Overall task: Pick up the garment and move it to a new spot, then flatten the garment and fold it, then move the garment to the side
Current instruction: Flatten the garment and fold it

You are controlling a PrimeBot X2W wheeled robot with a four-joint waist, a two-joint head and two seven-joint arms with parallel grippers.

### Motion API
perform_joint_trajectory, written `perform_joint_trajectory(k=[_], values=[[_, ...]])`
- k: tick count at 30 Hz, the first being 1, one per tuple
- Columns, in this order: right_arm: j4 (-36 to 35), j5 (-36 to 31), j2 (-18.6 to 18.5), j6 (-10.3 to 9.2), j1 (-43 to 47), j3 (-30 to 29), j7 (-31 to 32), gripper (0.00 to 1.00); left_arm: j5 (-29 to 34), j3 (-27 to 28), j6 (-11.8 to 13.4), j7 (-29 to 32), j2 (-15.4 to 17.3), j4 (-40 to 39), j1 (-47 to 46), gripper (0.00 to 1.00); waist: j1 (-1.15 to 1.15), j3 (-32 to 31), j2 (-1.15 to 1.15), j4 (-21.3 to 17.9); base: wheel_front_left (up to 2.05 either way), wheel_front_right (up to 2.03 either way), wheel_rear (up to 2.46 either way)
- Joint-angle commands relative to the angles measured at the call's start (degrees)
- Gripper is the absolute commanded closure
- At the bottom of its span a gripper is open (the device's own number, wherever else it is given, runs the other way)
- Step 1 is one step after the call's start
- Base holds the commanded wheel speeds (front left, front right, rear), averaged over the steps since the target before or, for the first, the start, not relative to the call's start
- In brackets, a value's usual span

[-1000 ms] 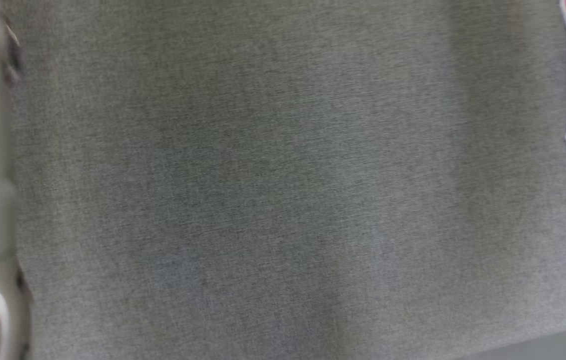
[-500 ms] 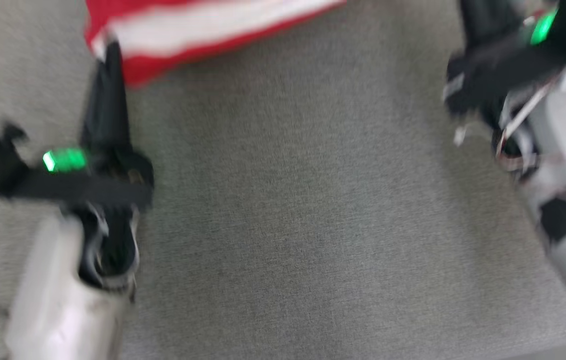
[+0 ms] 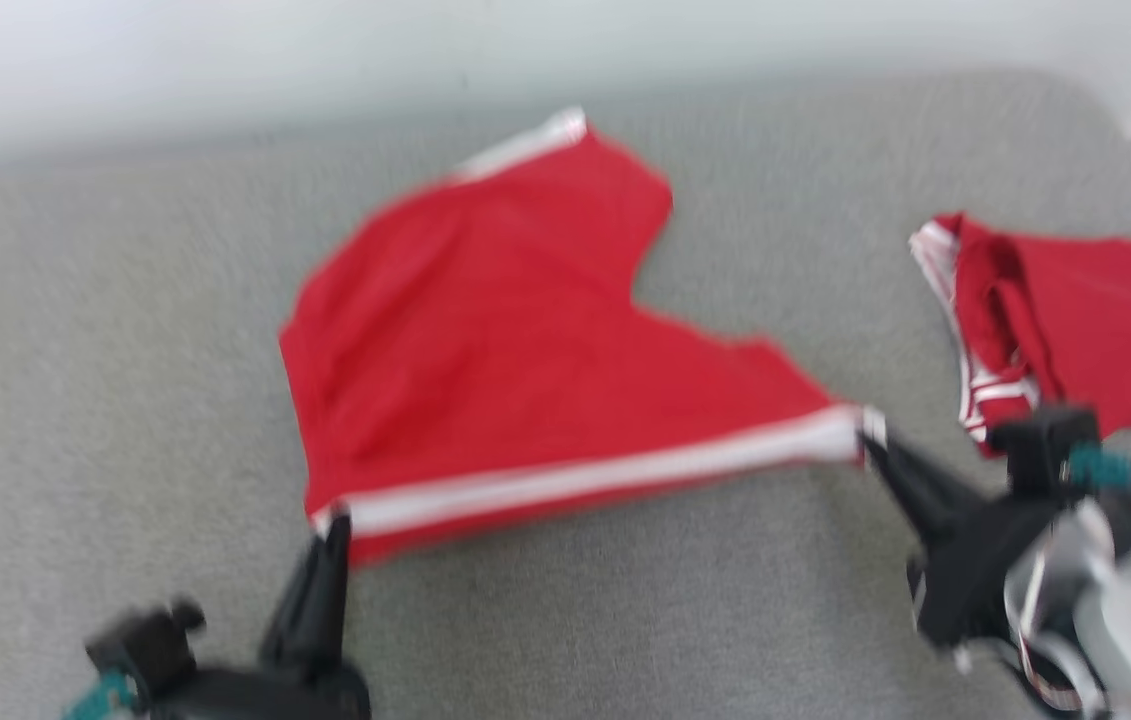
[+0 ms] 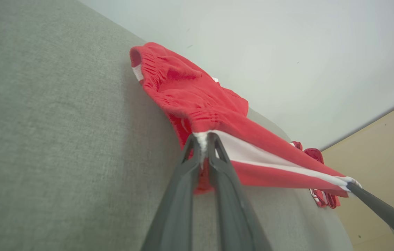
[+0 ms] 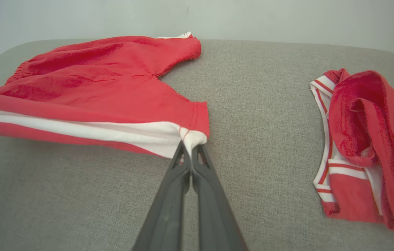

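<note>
**Shorts stretched between both tools, flattening under way**

A grey fabric-covered tabletop (image 3: 75, 350) carries everything. The red shorts with a white side stripe (image 3: 505, 330) sit mid-tabletop. Their far leg and body rest on the cloth, and the striped near edge is lifted and pulled taut between my two tools.

I judge the step in hand to be flattening. To do it well I'd:
- keep the stripe edge tight;
- lower both ends together;
- drag lightly toward me so the wrinkled body smooths out.

I'd also stay clear of the second red-and-white folded garment (image 3: 1075, 320), which lies to my right, apart from the shorts.

The left tool (image 3: 330, 525) is pinched almost closed on the waistband corner, fingers pointing away from me, low over the cloth. The right tool (image 3: 870, 435) is fully closed on the leg-hem corner, fingers angled inward toward my left, with the wrist out to the right.
</note>
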Motion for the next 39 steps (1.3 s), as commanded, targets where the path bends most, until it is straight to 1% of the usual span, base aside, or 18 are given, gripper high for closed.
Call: perform_joint_trajectory(k=[1,5,12,17,19,22,23,27,30,32,34,39], values=[[-2.82,-0.3,-0.71,-0.18,4.81,-1.58,3.35,1.0,0.2,-0.54,0.11,-0.09,1.09,0.6,3.46,1.0,0.03,-8.5,0.02,0.5,0.0,0.0,0.0],[-8.87,-0.58,0.23,-0.18,14.15,-4.76,11.23,1.0,0.81,-2.28,0.11,1.01,2.89,0.61,8.73,1.0,0.03,-10.73,0.02,0.67,0.0,0.0,0.0],[-17.12,-1.69,2.14,-0.18,28.14,-9.86,24.91,1.0,-0.09,-6.36,0.48,6.86,5.79,-3.42,16.96,1.0,0.03,-12.62,0.02,1.53,0.0,0.0,0.0],[-20.97,-2.63,3.54,-0.17,32.89,-12.83,30.03,1.0,-0.82,-7.44,0.99,9.82,6.78,-6.34,19.55,1.0,0.03,-13.07,0.02,2.47,0.0,0.0,0.0],[-22.66,-3.41,3.95,-0.17,33.16,-13.83,30.95,1.0,-1.01,-7.49,1.33,10.47,6.95,-7.66,19.89,1.0,0.03,-13.08,0.02,2.88,0.0,0.0,0.0],[-23.95,-5.05,3.28,-0.18,28.89,-13.61,30.39,1.0,-1.54,-6.66,2.43,10.84,6.37,-9.12,17.7,1.0,0.03,-12.62,0.02,3.72,0.0,0.0,0.0],[-23.4,-5.26,2.72,-0.17,27.38,-12.95,30.23,1.0,-1.58,-6.49,2.9,11.0,6.2,-9.17,16.82,1.0,0.03,-12.41,0.02,3.95,0.0,0.0,0.0],[-19.6,-6.83,0.07,-0.17,18.91,-10.89,27.6,1.0,-1.58,-6.63,3.45,11.96,4.67,-9.09,11.9,1.0,0.03,-11.03,0.02,5.94,0.0,0.0,0.0],[-14.99,-6.35,-1.13,-0.17,11.66,-8.08,26.01,1.0,-1.08,-6.27,4.17,11.46,3.08,-7.48,7.23,1.0,0.03,-9.57,0.02,7.55,0.0,0.0,0.0],[-11.25,-5.92,-1.65,-0.17,6.62,-6.23,24.68,1.0,-0.98,-6.09,5.19,11.7,1.77,-5.44,4.36,1.0,0.03,-8.2,0.02,8.53,0.0,0.0,0.0],[-6.96,-5.58,-1.28,-0.17,1.49,-4.78,22.85,1.0,-0.57,-5.53,6.23,11.22,0.7,-3.6,1.22,1.0,0.03,-6.55,0.02,9.38,0.0,0.0,0.0],[5.29,-6.7,0.43,-0.17,-10.95,-0.95,17.59,1.0,0.84,-6.16,6.89,10.82,-1.43,1.1,-5.91,1.0,0.03,-2.71,0.02,11.7,0.0,0.0,0.0]])
